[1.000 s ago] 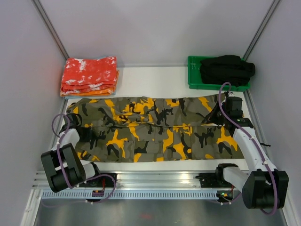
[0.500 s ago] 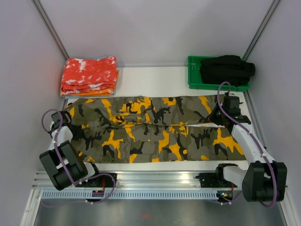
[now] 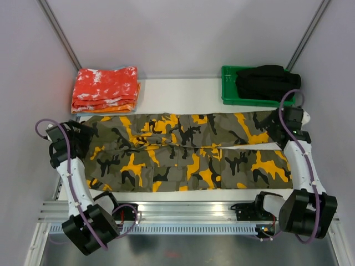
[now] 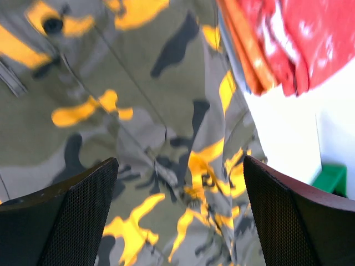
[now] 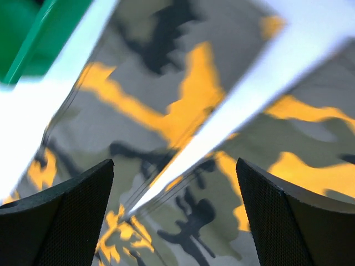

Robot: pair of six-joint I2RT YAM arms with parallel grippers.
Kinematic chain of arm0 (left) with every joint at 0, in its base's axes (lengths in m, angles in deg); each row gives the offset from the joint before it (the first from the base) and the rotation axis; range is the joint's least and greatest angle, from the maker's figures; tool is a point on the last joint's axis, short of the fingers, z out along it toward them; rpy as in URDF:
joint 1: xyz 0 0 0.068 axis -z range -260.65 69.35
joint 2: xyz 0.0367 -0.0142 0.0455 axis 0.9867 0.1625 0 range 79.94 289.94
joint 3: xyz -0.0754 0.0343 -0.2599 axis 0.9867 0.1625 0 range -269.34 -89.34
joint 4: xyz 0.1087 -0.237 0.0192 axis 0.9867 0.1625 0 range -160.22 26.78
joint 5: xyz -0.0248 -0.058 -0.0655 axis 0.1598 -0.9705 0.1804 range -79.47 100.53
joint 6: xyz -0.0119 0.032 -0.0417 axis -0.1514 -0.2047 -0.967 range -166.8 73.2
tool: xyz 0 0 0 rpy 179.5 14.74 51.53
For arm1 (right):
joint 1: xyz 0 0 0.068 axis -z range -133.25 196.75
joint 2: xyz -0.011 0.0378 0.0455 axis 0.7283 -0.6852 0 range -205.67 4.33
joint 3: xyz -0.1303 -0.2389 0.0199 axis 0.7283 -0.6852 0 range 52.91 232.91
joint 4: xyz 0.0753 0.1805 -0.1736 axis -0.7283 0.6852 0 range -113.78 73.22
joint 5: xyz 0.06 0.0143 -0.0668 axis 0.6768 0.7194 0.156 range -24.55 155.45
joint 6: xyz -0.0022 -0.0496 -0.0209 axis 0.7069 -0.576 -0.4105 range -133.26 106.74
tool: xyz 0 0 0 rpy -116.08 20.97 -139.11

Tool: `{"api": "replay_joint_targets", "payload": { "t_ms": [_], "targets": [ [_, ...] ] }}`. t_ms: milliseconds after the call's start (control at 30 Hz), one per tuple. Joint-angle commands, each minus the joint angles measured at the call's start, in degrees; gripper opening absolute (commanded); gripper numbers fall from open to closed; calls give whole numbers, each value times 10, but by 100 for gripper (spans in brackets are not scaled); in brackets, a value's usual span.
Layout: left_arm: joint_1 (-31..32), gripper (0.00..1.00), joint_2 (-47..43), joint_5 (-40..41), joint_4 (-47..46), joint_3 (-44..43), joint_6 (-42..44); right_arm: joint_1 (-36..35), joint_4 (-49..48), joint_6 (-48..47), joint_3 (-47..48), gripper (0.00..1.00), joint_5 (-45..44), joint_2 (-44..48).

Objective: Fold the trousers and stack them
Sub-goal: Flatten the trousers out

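While hanging over the waist end of the trousers (image 3: 183, 152), shows left pincer (image 4: 180, 160) spread wide, both black mesh-faced fingers (image 4: 72, 216) far apart and nothing caught between them (only camouflage cloth below, olive-grey, black and yellow-orange). Cannot tell from the wrist view whether the tips graze the cloth; looks lifted clear in the view from above.

Finds right pincer (image 5: 175, 162) likewise splayed to full width, gripping nothing, poised over the leg end where a strip of white tabletop (image 3: 183, 91) shows through the split between the two legs.

Places the trousers flat and lengthwise between the two pincers, waist toward the left one, cuffs toward the right one, legs side by side and parting slightly near the right pincer.

Beyond the left pincer, toward the back wall: a stack of folded red-orange cloths (image 3: 105, 88) speckled white, just beside the trousers' far edge. Beyond the right pincer, also toward the back: a green tray (image 3: 227, 83) carrying a plain black garment (image 3: 269, 80), near the trousers but apart from them. Behind both pincers, at the near edge: an aluminium rail (image 3: 183, 213) bearing the arm bases. Closes in the whole tabletop with pale grey walls (image 3: 183, 33) on three sides.
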Motion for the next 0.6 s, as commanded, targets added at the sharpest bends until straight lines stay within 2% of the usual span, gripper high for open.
{"api": "replay_joint_targets", "payload": {
  "t_ms": [0, 133, 300, 400, 567],
  "targets": [
    [-3, 99, -13, -71, 46, 12, 14, 90, 62, 65, -1, 98, -27, 24],
    [11, 100, -23, -74, 54, 21, 20, 120, 85, 119, -35, 98, -175, 80],
    [37, 100, 5, -92, 36, 28, 19, 176, 102, 185, -93, 98, -241, 108],
    [46, 100, 18, -97, 34, 19, 22, 205, 85, 181, -136, 98, -236, 118],
    [46, 100, 20, -106, 26, 20, 21, 241, 92, 206, -178, 97, -290, 125]
  ]
}}
